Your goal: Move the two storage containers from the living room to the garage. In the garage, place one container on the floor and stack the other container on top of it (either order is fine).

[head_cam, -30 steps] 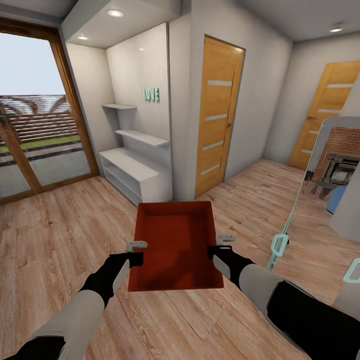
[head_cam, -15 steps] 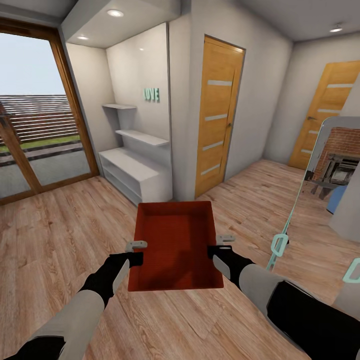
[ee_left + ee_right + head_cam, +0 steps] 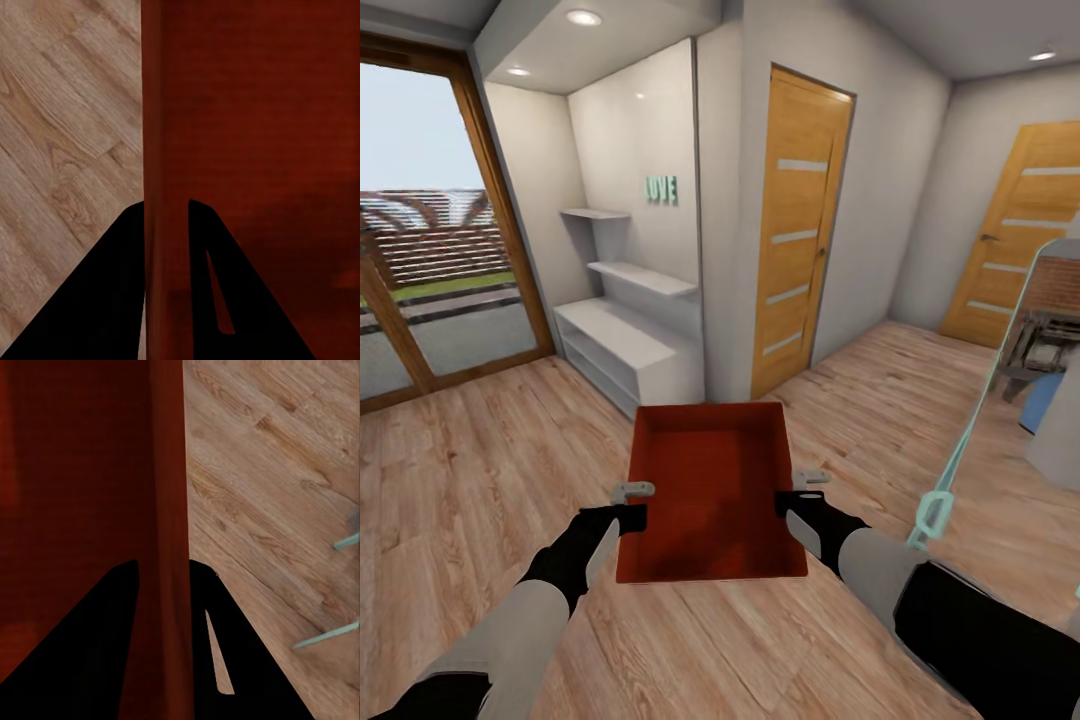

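Carried at 12 o'clock above the living-room planks, the storage container (image 3: pixel 710 490) looks light and rigid, its side walls pinched by the left gripper (image 3: pixel 632 505) and right gripper (image 3: pixel 792 495).

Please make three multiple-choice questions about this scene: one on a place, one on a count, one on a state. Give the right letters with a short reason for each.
1. Where is the storage container?
A. On the white shelf
B. Held between both grippers above the wood floor
C. On a glass table

2. How many wooden doors with frosted strips are seen in the head view?
A. One
B. Two
C. Four

3. How is the left gripper?
A. Shut on the container's wall
B. Open, away from it
C. Holding a book

Answers:
1 B: the left gripper and the right gripper each clamp a side wall.
2 B: a near door and a far door.
3 A: the left wrist view shows the wall between the fingers.
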### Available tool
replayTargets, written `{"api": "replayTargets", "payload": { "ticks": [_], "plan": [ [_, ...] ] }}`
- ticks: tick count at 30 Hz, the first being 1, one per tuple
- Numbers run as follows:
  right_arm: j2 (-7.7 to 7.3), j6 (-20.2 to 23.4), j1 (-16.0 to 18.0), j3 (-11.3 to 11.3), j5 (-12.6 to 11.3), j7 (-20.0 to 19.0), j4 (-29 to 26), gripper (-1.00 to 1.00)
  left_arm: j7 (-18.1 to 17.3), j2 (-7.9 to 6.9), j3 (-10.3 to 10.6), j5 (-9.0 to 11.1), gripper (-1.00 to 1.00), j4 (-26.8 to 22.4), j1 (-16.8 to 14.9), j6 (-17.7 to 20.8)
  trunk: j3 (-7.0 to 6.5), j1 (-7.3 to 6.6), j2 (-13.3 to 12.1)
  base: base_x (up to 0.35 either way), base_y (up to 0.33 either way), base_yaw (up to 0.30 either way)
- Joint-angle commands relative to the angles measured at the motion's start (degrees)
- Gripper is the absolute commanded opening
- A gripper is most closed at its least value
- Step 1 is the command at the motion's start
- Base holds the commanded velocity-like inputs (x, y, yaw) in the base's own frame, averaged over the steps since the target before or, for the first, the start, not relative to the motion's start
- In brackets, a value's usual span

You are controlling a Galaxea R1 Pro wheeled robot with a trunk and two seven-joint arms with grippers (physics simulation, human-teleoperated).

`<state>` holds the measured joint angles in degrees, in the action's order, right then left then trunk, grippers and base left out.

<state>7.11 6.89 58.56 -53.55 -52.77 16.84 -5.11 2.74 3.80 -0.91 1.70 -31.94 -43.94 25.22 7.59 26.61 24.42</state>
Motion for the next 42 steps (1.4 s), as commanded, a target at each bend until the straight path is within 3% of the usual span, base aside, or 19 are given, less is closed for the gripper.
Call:
{"api": "replayTargets", "payload": {
  "ticks": [1, 30, 42],
  "plan": [
    [-0.88, -2.2, 0.1, 0.2, 0.4, 0.2, -0.4, -1.0, 0.5, -0.37, 0.1, 1.0, -1.0, 0.0, 0.0, 0.3, 0.12, 0.06, 0.1, 0.321, 0.0, 0.0],
    [-0.92, -2.1, 0.1, 0.3, 0.4, 0.3, -0.4, -1.0, 0.5, -0.37, 0.1, 1.0, -1.0, 0.2, 0.0, 0.3, 0.12, 0.06, 0.1, 0.322, 0.0, -0.001],
    [-0.78, -2.1, 0.1, 0.2, 0.4, 0.4, -0.3, -1.0, 0.5, -0.37, 0.2, 0.9, -1.0, 0.2, 0.0, 0.3, 0.12, 0.06, 0.1, 0.322, 0.0, -0.209]
  ]
}}
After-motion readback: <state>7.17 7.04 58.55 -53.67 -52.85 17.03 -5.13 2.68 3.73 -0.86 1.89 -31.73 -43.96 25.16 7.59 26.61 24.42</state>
